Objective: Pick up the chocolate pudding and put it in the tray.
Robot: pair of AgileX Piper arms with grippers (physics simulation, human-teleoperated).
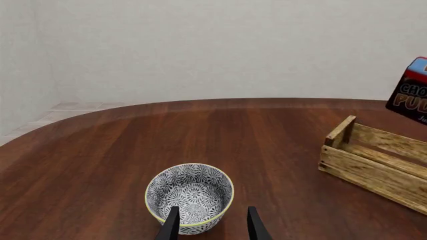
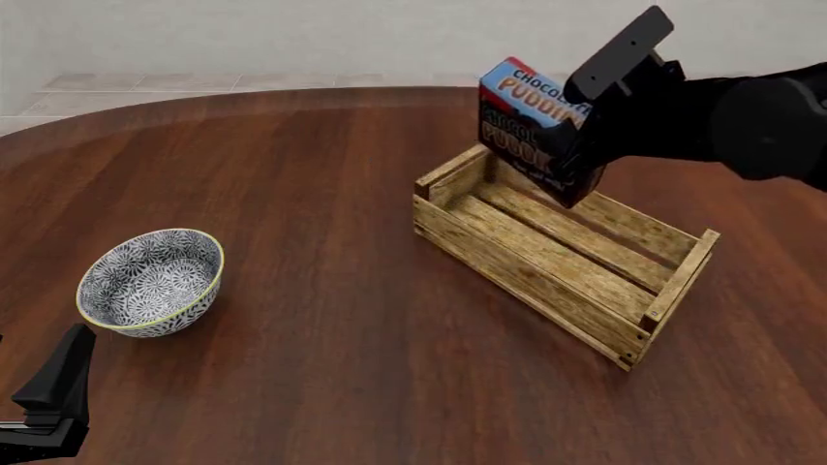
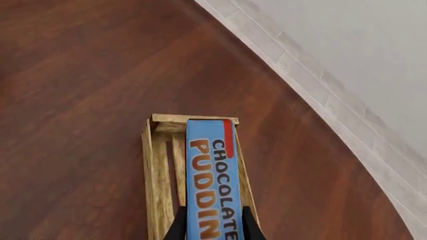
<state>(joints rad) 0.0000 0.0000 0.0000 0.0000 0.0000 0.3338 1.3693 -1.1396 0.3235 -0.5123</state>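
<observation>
The chocolate pudding point(image 2: 528, 124) is a carton with a blue top and dark front. My right gripper point(image 2: 584, 136) is shut on it and holds it tilted in the air over the far left end of the tray point(image 2: 556, 254), a long wooden slat crate. In the right wrist view the carton point(image 3: 212, 180) sits between the fingers point(image 3: 248, 225), above the tray point(image 3: 157, 170). The left wrist view shows the carton point(image 1: 409, 92) above the tray point(image 1: 373, 162). My left gripper point(image 1: 212, 226) is open and empty, low near the table's front left, beside the bowl.
A round blue-white patterned bowl point(image 2: 151, 281) stands at the front left of the dark wooden table point(image 2: 310, 194), just ahead of my left gripper; it also shows in the left wrist view point(image 1: 190, 196). The table's curved far edge meets a pale tiled floor and wall.
</observation>
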